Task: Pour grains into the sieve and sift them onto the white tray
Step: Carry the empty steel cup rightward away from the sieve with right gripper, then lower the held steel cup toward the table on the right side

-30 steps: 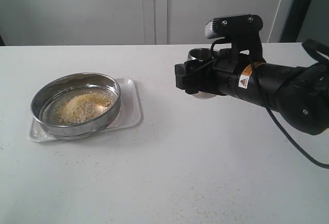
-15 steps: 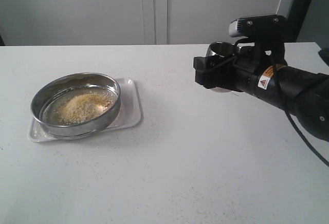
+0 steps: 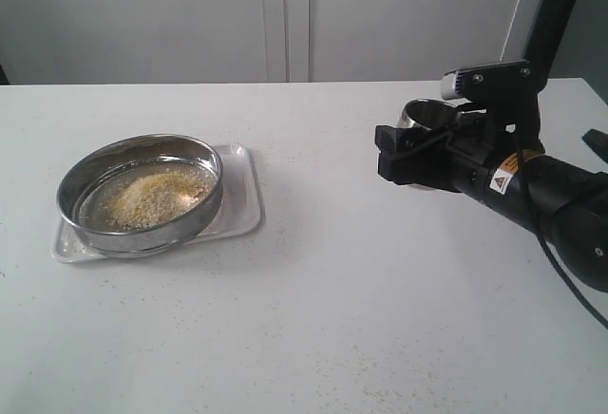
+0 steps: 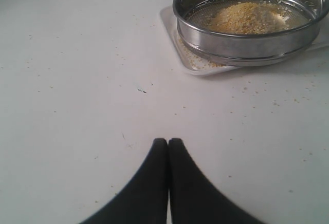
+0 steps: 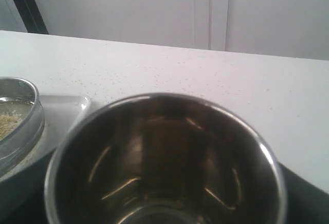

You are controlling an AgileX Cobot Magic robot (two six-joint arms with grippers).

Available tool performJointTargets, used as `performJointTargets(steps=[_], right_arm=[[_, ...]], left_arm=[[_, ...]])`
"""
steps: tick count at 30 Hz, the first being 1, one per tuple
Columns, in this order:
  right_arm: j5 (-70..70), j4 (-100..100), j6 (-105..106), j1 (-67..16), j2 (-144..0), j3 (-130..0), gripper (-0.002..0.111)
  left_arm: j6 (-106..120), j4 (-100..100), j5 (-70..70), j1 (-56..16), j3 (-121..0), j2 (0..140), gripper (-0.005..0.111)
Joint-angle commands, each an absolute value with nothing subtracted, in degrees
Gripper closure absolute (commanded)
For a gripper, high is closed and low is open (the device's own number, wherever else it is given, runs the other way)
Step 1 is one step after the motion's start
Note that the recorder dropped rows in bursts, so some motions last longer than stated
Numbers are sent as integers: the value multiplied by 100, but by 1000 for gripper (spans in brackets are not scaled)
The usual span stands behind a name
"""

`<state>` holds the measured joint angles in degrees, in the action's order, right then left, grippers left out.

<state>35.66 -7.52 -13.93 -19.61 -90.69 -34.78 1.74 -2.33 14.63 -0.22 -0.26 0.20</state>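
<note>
**Grains heaped in the sieve, steel cup gripped well apart**

The sieve (image 3: 140,193) is seen resting on the white tray (image 3: 242,207), which lies on the left part of the worktop (image 3: 313,319) in the exterior view. A mound of grains (image 3: 150,197) is spread over the mesh, yellow-orange with paler bits mixed in. In the left wrist view a thin layer of fine grains is made out on the tray under the edge of the sieve, and stray specks are scattered over the worktop around it.

The left jaws are pressed together, tip against tip, with nothing between them. They are held over bare worktop, some way from the tray.

On the right side of the exterior view a steel cup (image 3: 425,115) is gripped by the right jaws, which are spread wide around its body. The cup is kept well apart from the sieve, its rim showing above the black right arm (image 3: 532,196). In the right wrist view the shiny inner wall of the cup is looked into, and the sieve and a corner of the tray are caught at the picture's edge
</note>
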Motion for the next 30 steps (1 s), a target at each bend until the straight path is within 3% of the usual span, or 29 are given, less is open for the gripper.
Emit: performJointTargets(steps=[1,30], right_arm=[[3865,-717,-1254,-1931,-9165,-3447,108],[4496,0,-156,-1931,-9445,-3447,108]], left_arm=[[172,-272,1457,-13,0,0,107],[172,-272,1457,-13,0,0,107]])
